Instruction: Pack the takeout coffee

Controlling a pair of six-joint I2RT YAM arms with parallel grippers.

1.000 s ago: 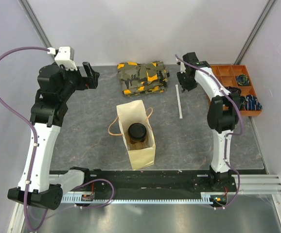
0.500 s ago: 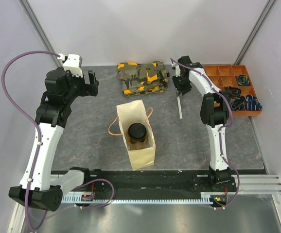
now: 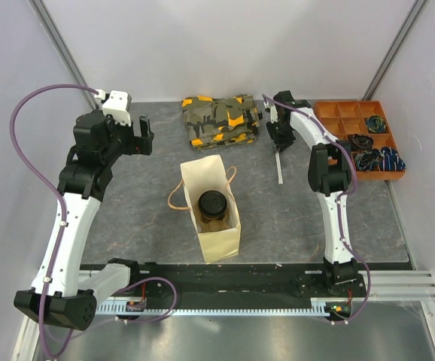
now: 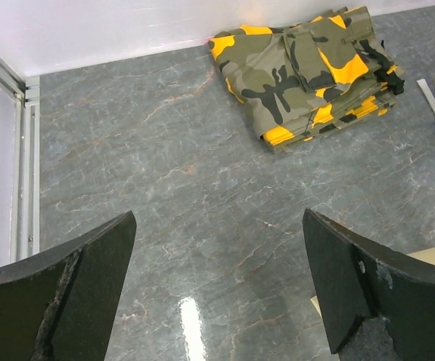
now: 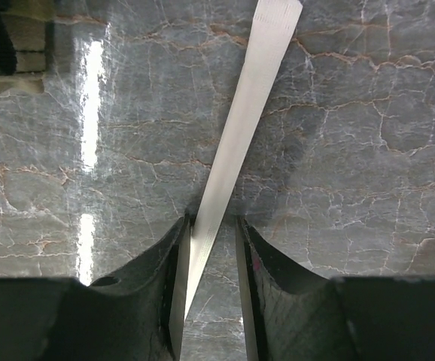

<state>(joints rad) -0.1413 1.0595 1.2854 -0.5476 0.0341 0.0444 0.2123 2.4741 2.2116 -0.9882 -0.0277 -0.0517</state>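
Observation:
The takeout coffee (image 3: pixel 212 203), a tan cup with a black lid, stands upright inside the open tan paper bag (image 3: pixel 219 242) at the table's middle. My left gripper (image 3: pixel 139 132) is open and empty, high over bare table at the far left, in its wrist view (image 4: pixel 217 222) too. My right gripper (image 3: pixel 280 135) is low at the far end of a long white paper-wrapped stick (image 3: pixel 279 167). In the right wrist view its jaws (image 5: pixel 212 222) straddle the stick (image 5: pixel 251 98), narrowly apart. The stick touches the left finger, with a gap to the right one.
A folded camouflage cloth (image 3: pixel 221 120) lies at the back middle, also in the left wrist view (image 4: pixel 315 68). An orange compartment tray (image 3: pixel 330 113) with small dark items sits at the back right. The bag's handles hang to its sides.
My right gripper moved left and came down over the stick's far end. My left arm came down a little. The bag and cup have not moved.

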